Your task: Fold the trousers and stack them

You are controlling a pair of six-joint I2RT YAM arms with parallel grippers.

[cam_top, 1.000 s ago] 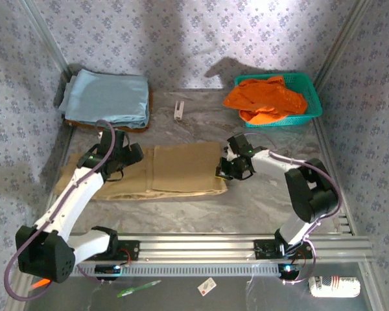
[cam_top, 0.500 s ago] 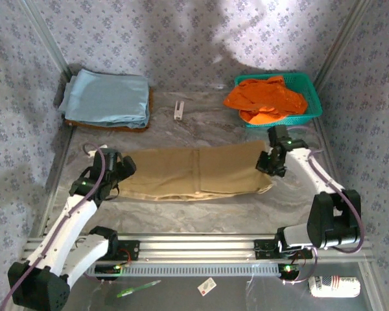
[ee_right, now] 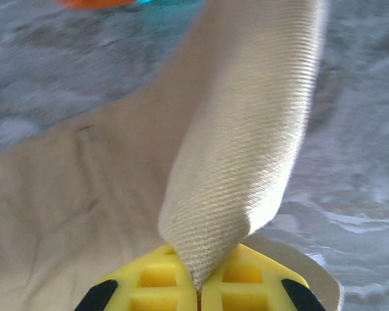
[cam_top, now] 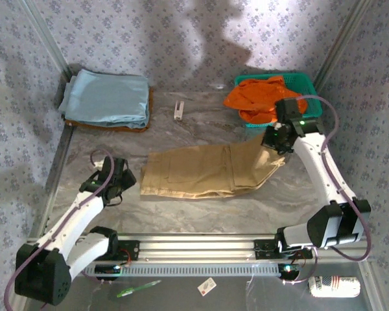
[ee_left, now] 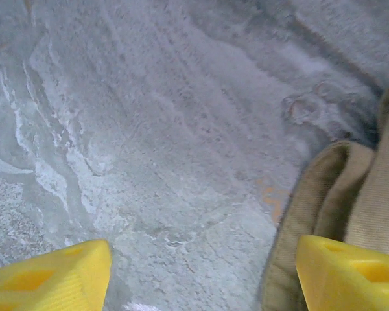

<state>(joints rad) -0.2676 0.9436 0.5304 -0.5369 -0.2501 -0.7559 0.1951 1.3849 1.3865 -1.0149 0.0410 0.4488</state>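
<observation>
The tan trousers [cam_top: 201,172] lie folded lengthwise across the middle of the table. Their right end is lifted off the surface. My right gripper [cam_top: 276,140] holds that end just in front of the basket. In the right wrist view its yellow fingers [ee_right: 162,282] are shut on a pinched fold of the tan cloth [ee_right: 246,162], and my right gripper [ee_right: 198,288] is at the bottom edge. My left gripper [cam_top: 118,183] is low over bare table, just left of the trousers' left end. In the left wrist view my left gripper [ee_left: 204,278] is open and holds nothing. The trousers' rolled edge [ee_left: 330,194] lies by the right finger [ee_left: 350,272].
A light blue folded cloth [cam_top: 107,97] rests on a brown board at the back left. A teal basket [cam_top: 313,111] with an orange garment [cam_top: 262,97] stands at the back right, close behind the right gripper. A small white piece [cam_top: 179,110] lies at the back. An aluminium rail [cam_top: 201,243] runs along the near edge.
The right gripper has dragged the trousers rightward and back toward the basket, lifting their right end. The left gripper has come off the cloth, moved left and nearer, and narrowed somewhat.
</observation>
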